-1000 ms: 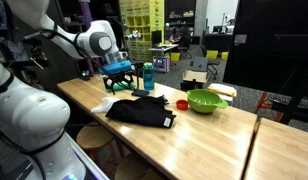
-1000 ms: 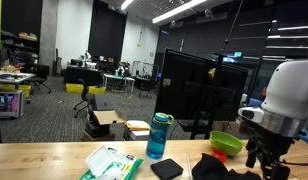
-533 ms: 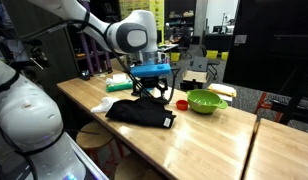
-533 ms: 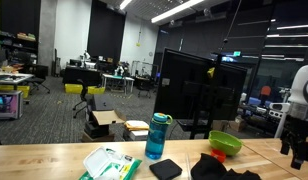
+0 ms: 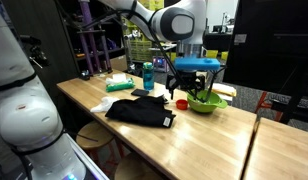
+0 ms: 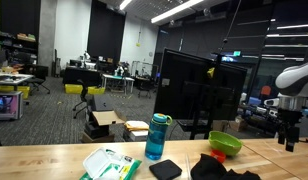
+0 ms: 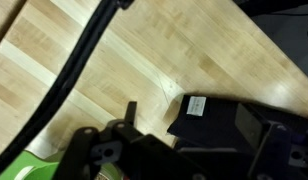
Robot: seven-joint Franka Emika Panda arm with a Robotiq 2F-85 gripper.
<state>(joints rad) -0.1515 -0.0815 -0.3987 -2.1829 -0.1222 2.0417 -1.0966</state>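
On the near part of the wooden table a black cloth lies folded flat. Just behind it, to the right, stands the green bowl. The gripper hangs in the air close beside the bowl, jaws wide and empty, seemingly high enough to clear both.

no readable text; white label too blurred.

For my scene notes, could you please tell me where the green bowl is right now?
In an exterior view the green bowl sits on the wooden table, just by the open gripper, with a small red object beside it.
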